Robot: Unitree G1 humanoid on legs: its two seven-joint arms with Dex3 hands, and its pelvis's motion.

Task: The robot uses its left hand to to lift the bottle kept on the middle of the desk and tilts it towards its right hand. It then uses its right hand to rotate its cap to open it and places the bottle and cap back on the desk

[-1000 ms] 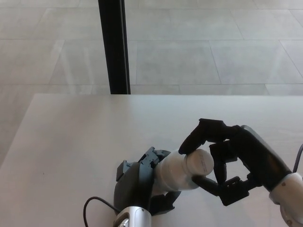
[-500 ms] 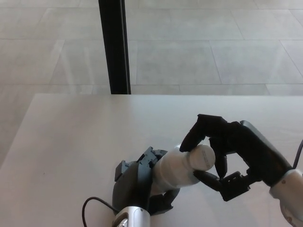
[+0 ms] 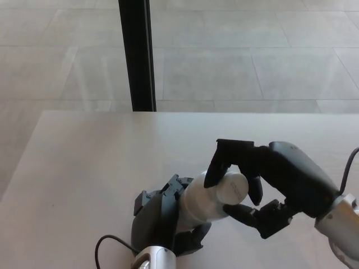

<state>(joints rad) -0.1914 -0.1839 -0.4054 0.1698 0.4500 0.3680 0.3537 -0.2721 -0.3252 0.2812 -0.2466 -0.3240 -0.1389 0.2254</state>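
Note:
A white bottle [image 3: 203, 203] lies tilted to the right above the pale desk [image 3: 84, 168], with my left hand [image 3: 162, 218] shut around its body. Its white cap [image 3: 232, 187] points at my right hand [image 3: 263, 179]. That hand is closed over the cap, two fingers on top and the thumb [image 3: 240, 213] underneath. The bottle's lower end is hidden behind my left hand.
A black vertical post [image 3: 137, 56] stands just beyond the desk's far edge, over a tiled floor [image 3: 252, 56]. A black cable [image 3: 109, 246] loops near my left wrist.
My right hand has moved left and turned over the cap, its fingers now covering more of it. The bottle and left hand stayed about where they were.

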